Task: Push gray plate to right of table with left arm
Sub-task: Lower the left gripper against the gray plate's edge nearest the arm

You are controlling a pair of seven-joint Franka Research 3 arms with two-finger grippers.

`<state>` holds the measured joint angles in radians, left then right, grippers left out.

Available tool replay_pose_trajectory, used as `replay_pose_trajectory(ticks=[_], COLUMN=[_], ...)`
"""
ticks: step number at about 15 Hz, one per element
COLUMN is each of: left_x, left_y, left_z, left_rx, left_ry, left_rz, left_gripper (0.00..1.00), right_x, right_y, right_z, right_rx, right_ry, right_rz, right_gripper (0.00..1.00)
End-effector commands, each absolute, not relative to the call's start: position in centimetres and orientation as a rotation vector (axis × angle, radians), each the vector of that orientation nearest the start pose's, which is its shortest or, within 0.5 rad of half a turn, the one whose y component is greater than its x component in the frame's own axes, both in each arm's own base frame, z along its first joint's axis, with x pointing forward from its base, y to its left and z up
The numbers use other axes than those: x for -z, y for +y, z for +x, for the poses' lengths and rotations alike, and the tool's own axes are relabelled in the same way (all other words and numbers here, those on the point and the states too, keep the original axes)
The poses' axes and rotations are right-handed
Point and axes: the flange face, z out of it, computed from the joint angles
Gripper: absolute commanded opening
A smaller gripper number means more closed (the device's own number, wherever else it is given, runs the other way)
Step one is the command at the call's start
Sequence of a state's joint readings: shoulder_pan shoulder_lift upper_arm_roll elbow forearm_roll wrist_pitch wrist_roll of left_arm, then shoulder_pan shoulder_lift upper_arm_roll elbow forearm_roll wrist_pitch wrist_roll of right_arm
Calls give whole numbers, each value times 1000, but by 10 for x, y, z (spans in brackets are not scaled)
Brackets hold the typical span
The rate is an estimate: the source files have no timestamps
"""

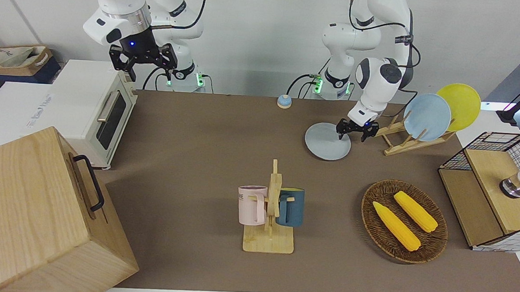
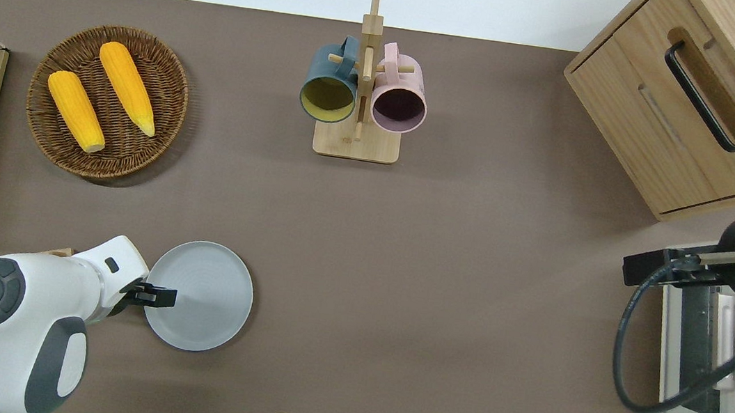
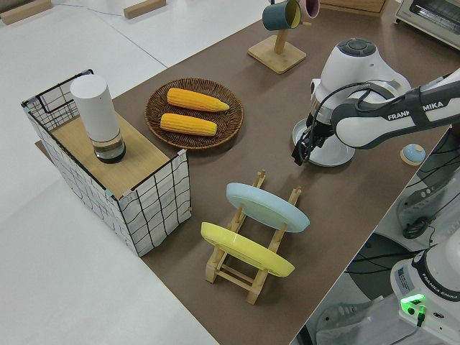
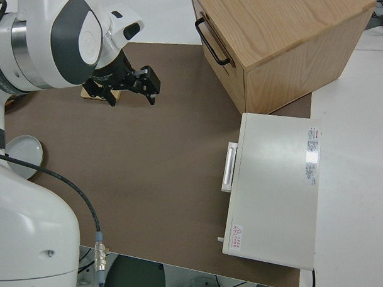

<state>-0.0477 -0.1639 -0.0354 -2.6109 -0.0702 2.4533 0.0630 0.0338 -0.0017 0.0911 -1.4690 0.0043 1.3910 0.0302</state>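
Observation:
The gray plate lies flat on the brown table, nearer to the robots than the mug stand and toward the left arm's end. My left gripper hangs low over the plate's rim on the dish-rack side. Its fingers are spread open and hold nothing. The left side view has the arm covering part of the plate. My right gripper is open and its arm is parked.
A wooden dish rack with a light blue plate and a yellow plate stands beside the gray plate. Also here: a wicker basket of corn, a mug stand, a small bell, a toaster oven, a wooden cabinet.

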Motion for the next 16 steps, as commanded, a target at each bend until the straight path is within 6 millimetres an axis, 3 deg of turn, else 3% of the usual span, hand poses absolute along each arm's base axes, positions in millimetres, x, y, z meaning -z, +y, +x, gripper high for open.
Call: replay_pose_trajectory(ticks=[1, 3, 5, 11, 13, 16], left_x=[-297, -296, -299, -300, -299, -297], left_y=[-38, -38, -38, -38, -38, -39], left_z=[426, 426, 426, 427, 427, 428], left_rx=[33, 35, 45, 47, 42, 40], left_ry=[124, 124, 124, 113, 113, 111], left_rz=[-3181, -3181, -3181, -3184, -3183, -3184], left_gripper=[989, 856, 603, 100, 0, 0], right_x=[-661, -660, -660, -661, -660, -661], right_y=[64, 65, 65, 65, 64, 65], right_z=[527, 527, 527, 527, 527, 527], right_rx=[-126, -128, -128, -126, -128, -126], right_ry=[-145, -145, -145, -145, -145, -147], right_rz=[-3130, -3130, -3130, -3129, -3130, -3129], right_gripper=[983, 983, 983, 983, 983, 983])
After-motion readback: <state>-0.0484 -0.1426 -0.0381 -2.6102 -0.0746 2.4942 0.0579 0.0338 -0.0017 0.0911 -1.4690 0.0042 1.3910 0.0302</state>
